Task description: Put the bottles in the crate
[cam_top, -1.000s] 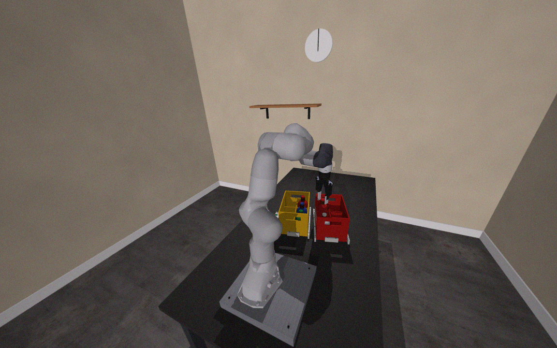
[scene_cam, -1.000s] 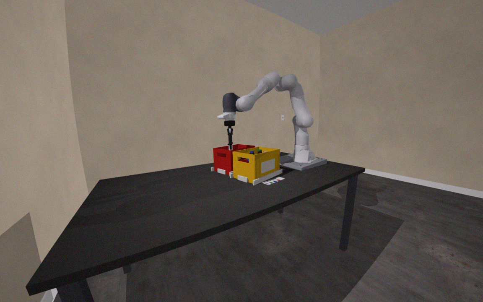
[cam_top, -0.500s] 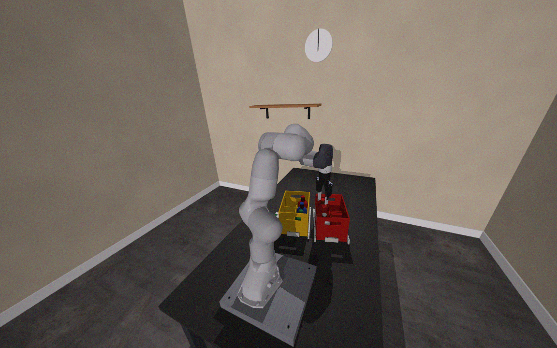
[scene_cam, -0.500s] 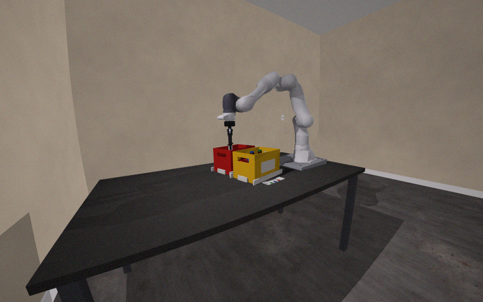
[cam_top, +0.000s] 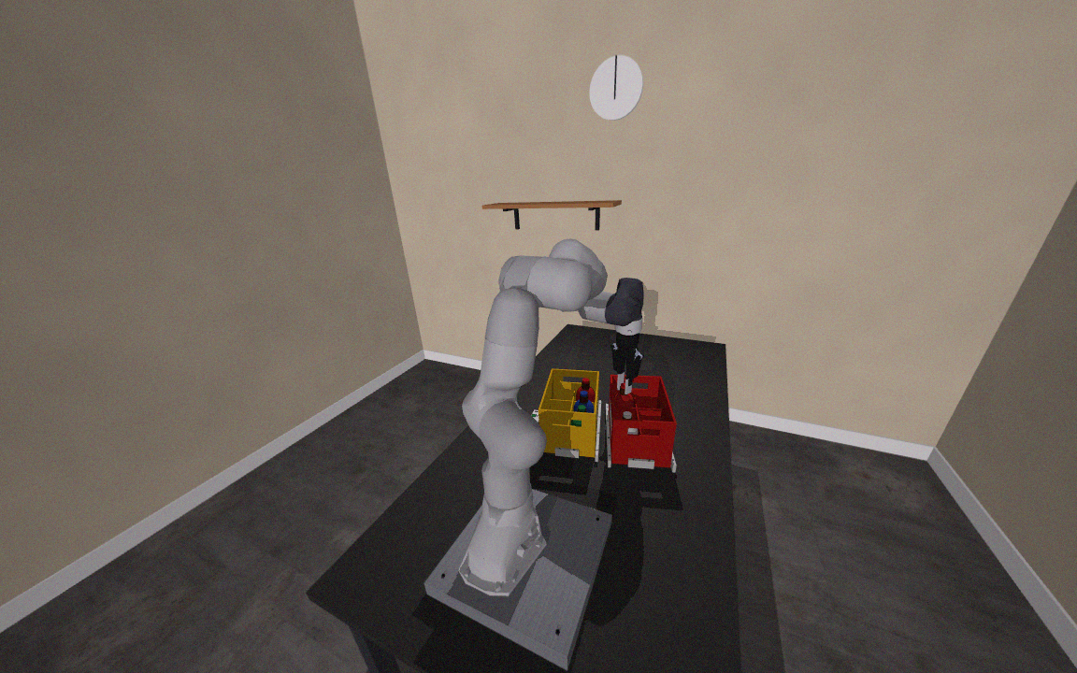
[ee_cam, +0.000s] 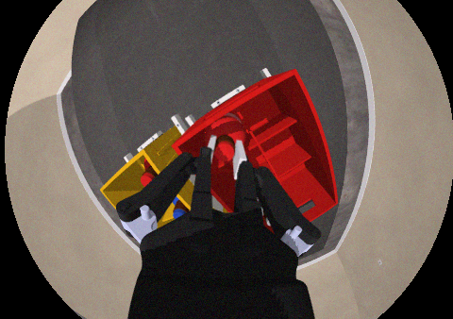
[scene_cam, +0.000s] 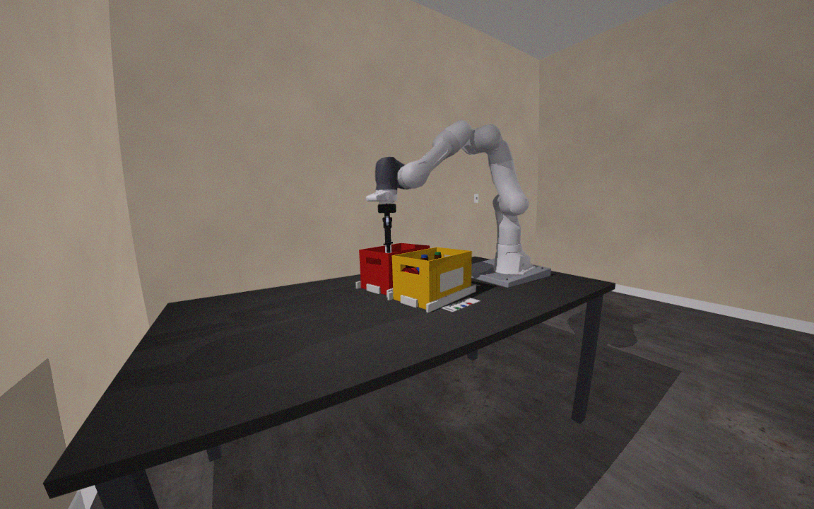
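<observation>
My gripper (cam_top: 624, 390) (scene_cam: 388, 249) (ee_cam: 225, 145) points down into the red crate (cam_top: 658, 450) (scene_cam: 368, 271) (ee_cam: 325, 168). Its fingertips are closed around the top of a red-capped bottle (ee_cam: 224, 152), which stands in a compartment. A grey cap (cam_top: 626, 415) shows nearer the robot in that crate. The yellow crate (cam_top: 553, 439) (scene_cam: 410, 292) (ee_cam: 161, 150) holds a red bottle (cam_top: 585, 384) (ee_cam: 147, 180), a blue one (cam_top: 583, 398) (scene_cam: 425, 256) (ee_cam: 178, 213) and a green-capped one (scene_cam: 437, 254). The pick list (scene_cam: 461, 305) shows green, blue and red marks; its counts are too small to read.
The crates stand side by side on the black table (cam_top: 684, 544) (scene_cam: 309, 354), with white strips (scene_cam: 451, 298) (ee_cam: 228, 96) at their feet. Crate walls and dividers surround the fingers closely. The robot's base plate (cam_top: 551, 585) (scene_cam: 514, 279) lies on the near side in the top view.
</observation>
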